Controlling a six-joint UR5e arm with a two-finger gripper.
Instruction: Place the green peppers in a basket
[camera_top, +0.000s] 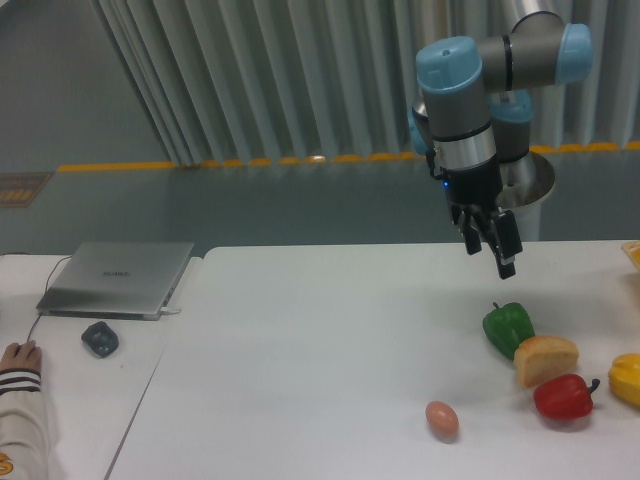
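Air between the end effector (491, 248) and the green pepper (508, 328) is unobstructed. A bread roll (546, 359) touches the pepper's right-front side; the red pepper (564, 397) sits just in front of it, the yellow pepper (627, 377) at the edge. Pepper's left and rear flanks face bare tabletop (320, 360). An egg (442, 419) lies apart, front-left.

We appear to be in a lab or industrial hall. Behind the white table (300, 330) we see grey ribbed wall panels (250, 80) and a yellow-striped floor line (200, 163); a laptop (118, 278) sits at the side table's far edge.
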